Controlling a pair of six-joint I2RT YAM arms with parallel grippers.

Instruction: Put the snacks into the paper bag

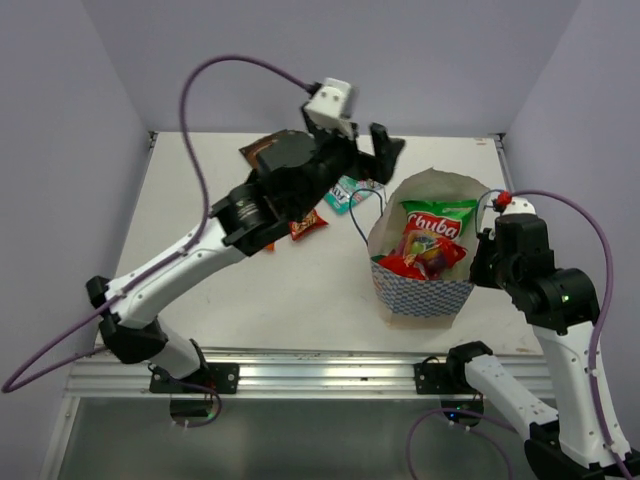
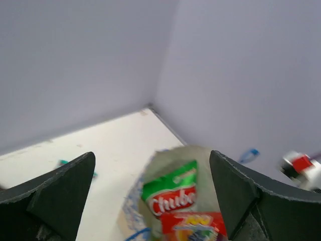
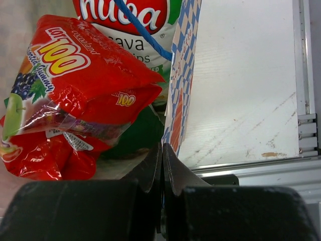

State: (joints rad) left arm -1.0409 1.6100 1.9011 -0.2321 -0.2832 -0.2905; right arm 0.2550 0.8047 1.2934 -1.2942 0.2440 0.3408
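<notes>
While the right tool (image 3: 161, 149) pinches the paper bag (image 1: 425, 298) steady, the empty, wide-spread left tool (image 2: 152, 168) should move left, clear of it, and down to the snacks on the table.

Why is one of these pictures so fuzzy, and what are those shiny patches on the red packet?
Left wrist view: soft throughout, probably motion blur, so the green Chuba packet and paper bag look smeared. Right wrist view: crisp; the patches are light glaring off the glossy red packet, while the right claw near the lens is dark. Top view: sharp, evenly lit, faint shadows.
</notes>
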